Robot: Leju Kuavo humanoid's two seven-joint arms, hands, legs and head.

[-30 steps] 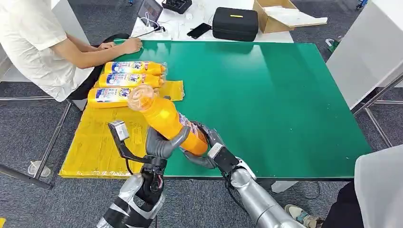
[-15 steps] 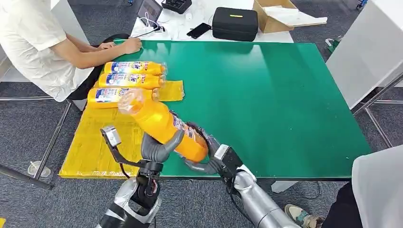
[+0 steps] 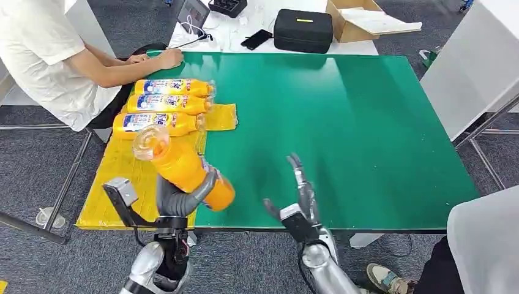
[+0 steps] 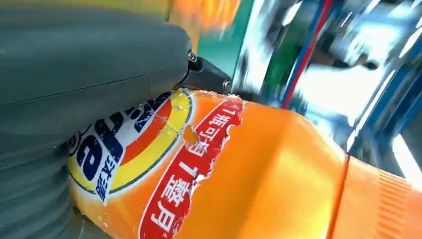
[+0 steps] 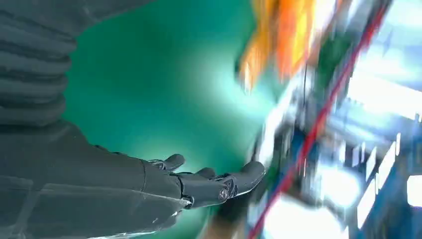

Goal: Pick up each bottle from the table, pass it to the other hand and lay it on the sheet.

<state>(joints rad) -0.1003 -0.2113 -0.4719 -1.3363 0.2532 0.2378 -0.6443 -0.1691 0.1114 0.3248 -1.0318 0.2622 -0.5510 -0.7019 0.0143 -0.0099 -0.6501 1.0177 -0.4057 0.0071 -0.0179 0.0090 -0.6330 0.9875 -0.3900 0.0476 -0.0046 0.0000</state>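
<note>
While the left hand (image 3: 180,197) grips an orange bottle (image 3: 180,164) around its lower body, the bottle tilts with its clear cap end raised toward the far side, hanging over the near right edge of the yellow sheet (image 3: 122,184) where it meets the green surface (image 3: 343,122). Three matching orange bottles (image 3: 165,104) lie side by side on the far end of the sheet, near a seated person's hand (image 3: 168,58) resting at the surface edge. To the right, the right hand (image 3: 297,199) is held up above the near edge of the surface, fingers spread apart, holding nothing.

Judging from this, the handover looks done and the laying-down step is in hand; the next move calls for carrying the bottle farther over the sheet, lowering it flat beside the others, then letting go.

Seen from the left wrist, the bottle's torn label with red and blue print is pressed against the grey thumb, detail the head view cannot give. Seen from the right wrist, the dark fingers (image 5: 219,181) lie straight and bare over blurred green
</note>
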